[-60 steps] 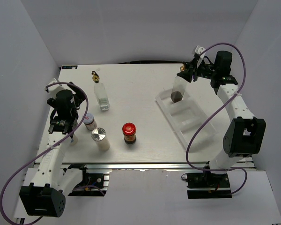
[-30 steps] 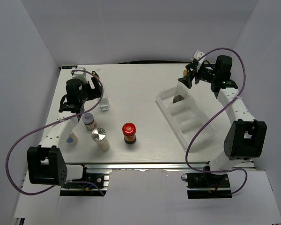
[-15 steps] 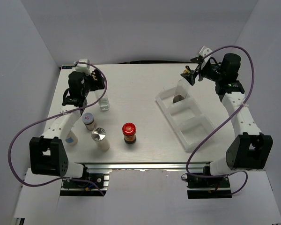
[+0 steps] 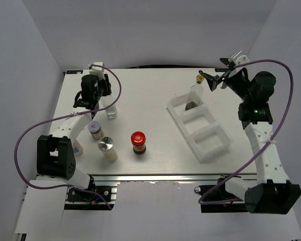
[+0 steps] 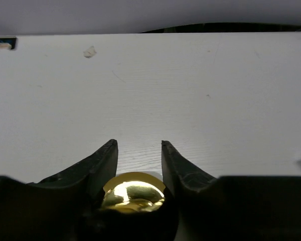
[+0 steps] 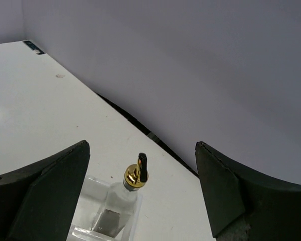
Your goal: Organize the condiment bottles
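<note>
A clear glass cruet (image 4: 111, 111) stands at the back left of the table. My left gripper (image 4: 101, 88) is over it, and in the left wrist view the left gripper (image 5: 139, 150) is shut on its gold pourer (image 5: 134, 193). A second cruet (image 4: 194, 95) stands in the far compartment of the white tray (image 4: 213, 150). My right gripper (image 4: 211, 80) hangs open above and to the right of it. The right wrist view shows this cruet (image 6: 121, 203) below the wide-apart fingers, untouched. A white-lidded jar (image 4: 94, 128), a silver-lidded shaker (image 4: 106, 145) and a red-lidded jar (image 4: 138, 141) stand front left.
The tray's two nearer compartments hold nothing. A small white item with a blue mark (image 4: 77, 149) lies near the left edge. Purple cables loop off both arms. Grey walls close in the table on three sides.
My left gripper has closed on the left cruet's gold pourer. The right arm has risen and drawn back to the right, away from the cruet in the tray.
</note>
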Robot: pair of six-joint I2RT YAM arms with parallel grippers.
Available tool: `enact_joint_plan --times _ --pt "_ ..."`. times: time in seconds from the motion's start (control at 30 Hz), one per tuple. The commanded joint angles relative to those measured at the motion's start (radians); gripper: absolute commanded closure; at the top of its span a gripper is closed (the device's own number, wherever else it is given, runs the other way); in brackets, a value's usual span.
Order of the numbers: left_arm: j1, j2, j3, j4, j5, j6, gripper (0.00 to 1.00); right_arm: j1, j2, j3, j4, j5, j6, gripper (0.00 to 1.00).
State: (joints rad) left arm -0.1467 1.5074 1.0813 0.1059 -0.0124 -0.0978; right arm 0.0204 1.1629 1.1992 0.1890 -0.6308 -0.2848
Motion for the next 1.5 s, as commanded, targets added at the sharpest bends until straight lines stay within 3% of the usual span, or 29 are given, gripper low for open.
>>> enact_joint_plan --times 0.0,0.03,0.07,0.17,0.33,0.5,0.7,0.97,1.47 --pt "-0.016 -0.016 0.043 0.011 -0.024 0.039 0.55 -0.005 -0.11 -0.058 0.098 0.162 0.067 0.11" --pt "-0.017 -0.016 0.045 0.011 -0.026 0.044 0.63 -0.004 -0.13 -0.081 0.099 0.186 0.068 0.11" --pt "-0.02 -0.016 0.051 0.009 -0.027 0.047 0.79 -0.005 -0.167 -0.088 0.102 0.218 0.07 0.11" --pt "-0.033 -0.019 0.089 -0.003 -0.029 0.064 1.0 -0.005 -0.213 -0.111 0.106 0.341 0.078 0.11" --pt "-0.085 -0.029 0.199 -0.035 0.011 0.09 1.0 -0.005 -0.249 -0.136 0.093 0.566 0.104 0.11" --pt "-0.217 -0.012 0.331 -0.074 0.087 0.13 1.0 -0.008 -0.27 -0.141 0.083 0.781 0.116 0.11" --pt "-0.303 0.066 0.476 -0.077 0.195 0.011 1.0 -0.01 -0.262 -0.113 0.046 0.905 0.121 0.11" --pt "-0.461 0.23 0.679 -0.094 0.082 -0.014 1.0 -0.008 -0.289 -0.124 0.044 0.939 0.102 0.11" --pt "-0.603 0.448 0.876 -0.063 0.078 -0.01 1.0 -0.008 -0.269 -0.154 0.069 0.942 0.059 0.11"
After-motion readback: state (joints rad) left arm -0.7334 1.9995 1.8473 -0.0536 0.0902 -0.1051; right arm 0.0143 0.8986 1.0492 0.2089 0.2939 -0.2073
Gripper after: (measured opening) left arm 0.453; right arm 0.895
